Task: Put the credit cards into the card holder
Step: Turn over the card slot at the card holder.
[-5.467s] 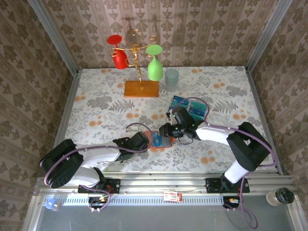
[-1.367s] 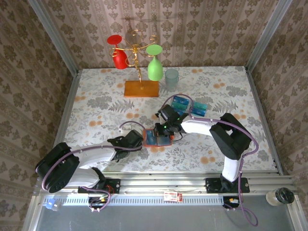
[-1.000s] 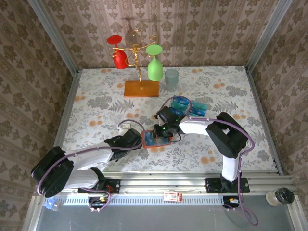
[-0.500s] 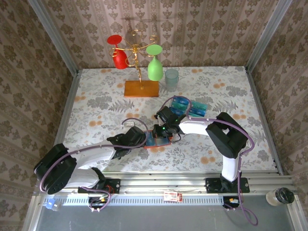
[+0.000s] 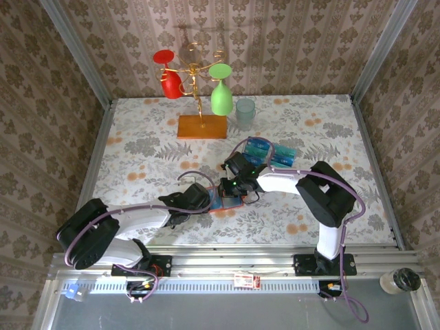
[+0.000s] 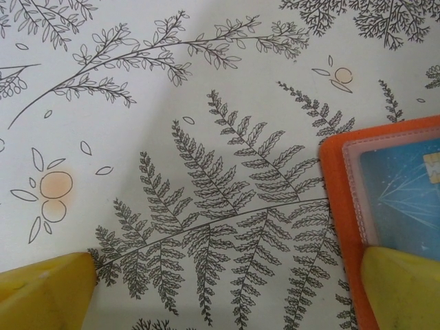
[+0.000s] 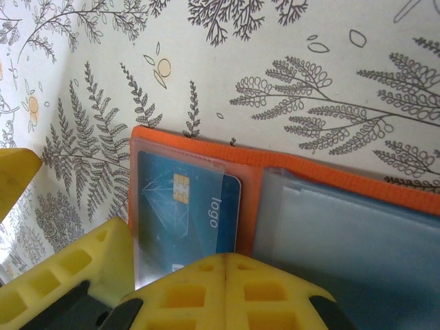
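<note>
You are at the seating step: one blue card [image 7: 185, 206] sits in the left pocket of the open card holder [image 7: 192, 142], which lies flat on the table [image 6: 172, 103] in front of both arms. Your right gripper [image 7: 227, 265] has its jaws pressed shut and empty, its tips over the card's lower edge. Your left gripper [image 6: 227, 269] has its jaws spread wide, with one finger [image 6: 405, 285] over the holder's orange edge.

Next, I judge, you lift the right arm clear and fetch one of the credit cards [image 5: 260, 146] lying just behind it. The right pocket looks free. Mind the clear cup [image 5: 245, 113] and the glass stand [image 5: 201, 127] beyond them.
</note>
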Available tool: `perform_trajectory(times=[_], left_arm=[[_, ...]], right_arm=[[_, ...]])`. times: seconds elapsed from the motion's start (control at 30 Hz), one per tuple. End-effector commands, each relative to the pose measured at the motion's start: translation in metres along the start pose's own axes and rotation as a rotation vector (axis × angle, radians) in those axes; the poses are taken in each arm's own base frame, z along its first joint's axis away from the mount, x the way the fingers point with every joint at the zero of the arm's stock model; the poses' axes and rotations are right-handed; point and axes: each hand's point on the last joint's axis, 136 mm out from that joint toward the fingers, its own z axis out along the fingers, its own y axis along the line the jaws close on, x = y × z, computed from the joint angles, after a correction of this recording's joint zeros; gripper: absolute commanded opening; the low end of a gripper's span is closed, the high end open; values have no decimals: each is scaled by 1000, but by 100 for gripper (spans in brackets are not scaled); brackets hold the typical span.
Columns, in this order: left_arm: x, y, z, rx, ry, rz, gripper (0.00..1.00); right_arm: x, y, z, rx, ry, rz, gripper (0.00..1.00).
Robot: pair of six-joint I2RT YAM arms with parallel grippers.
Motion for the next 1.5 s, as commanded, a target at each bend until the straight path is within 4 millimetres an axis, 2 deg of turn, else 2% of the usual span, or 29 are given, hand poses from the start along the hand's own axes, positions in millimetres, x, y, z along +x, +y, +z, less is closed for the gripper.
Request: perform_trajectory(times=[0.0, 0.33, 0.8, 1.2, 1.47], left_arm=[[7, 8, 4, -34, 4, -8, 100], [6, 8, 4, -34, -1, -7, 100], [-2, 6, 2, -27, -17, -14, 100], [-36, -9, -19, 52, -87, -65, 100], [-40, -15, -24, 90, -95, -104, 100]], right_arm=[[5, -2, -5, 6, 3, -4, 0], [18, -6, 2, -1, 37, 7, 0], [21, 0, 9, -29, 54, 13, 0], [20, 2, 10, -37, 49, 29, 0], [17, 5, 9, -51, 37, 39, 0]])
